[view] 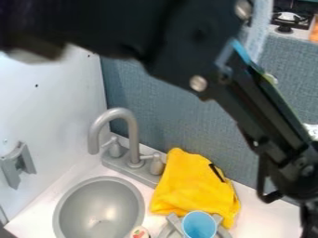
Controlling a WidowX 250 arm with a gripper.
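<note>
The black gripper is at the right edge, right of the yellow cloth, and its lower end runs toward the lower right corner. Nothing can be made out in its grasp. The cloth lies bunched right of the sink, against the blue-grey wall, with a dark strip on its upper right. A light blue cup stands at the bottom edge, in front of the cloth, by a grey rack. Left of the rack, a small white object with coloured marks is partly cut off by the frame.
A grey round sink is at lower left, with a curved faucet and two handles behind it. The white side wall carries a grey bracket. The blue-grey wall bounds the back. The arm spans the top.
</note>
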